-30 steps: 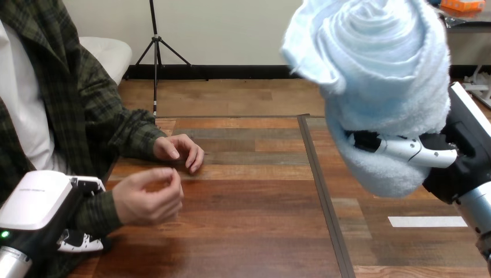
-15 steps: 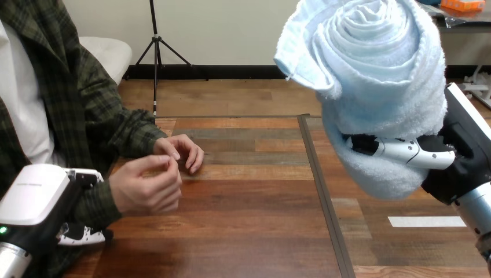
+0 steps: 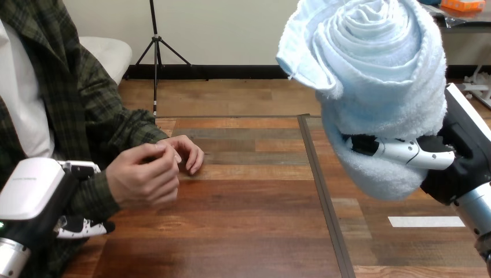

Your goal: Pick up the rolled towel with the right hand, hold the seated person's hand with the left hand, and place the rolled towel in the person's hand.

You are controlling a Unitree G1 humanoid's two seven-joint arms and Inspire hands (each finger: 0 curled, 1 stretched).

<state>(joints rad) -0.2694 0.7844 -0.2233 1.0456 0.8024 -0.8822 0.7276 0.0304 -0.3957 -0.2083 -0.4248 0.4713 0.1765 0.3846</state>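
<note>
- The table (image 3: pixel 249 231) stretched under both my arms.
- The rolled towel (image 3: pixel 376 87) hung high on the right, well above the wood and well apart from the person, its spiral end toward the camera.
- My right hand (image 3: pixel 449 159) gripped it from the right, with the thumb pressed into the lower fold.
- My left hand (image 3: pixel 29 194) was wrapped round the person's wrist (image 3: pixel 98 194), one digit above the sleeve and others beneath.
- The person's hand (image 3: pixel 142 179) in that grip was loosely curled, beside their other hand (image 3: pixel 186 152), which rested on the table.
- I judged the pickup and the hold done, with the placing left to do. The towel needed carrying left and down, and those curled fingers would have to open for it.
</note>
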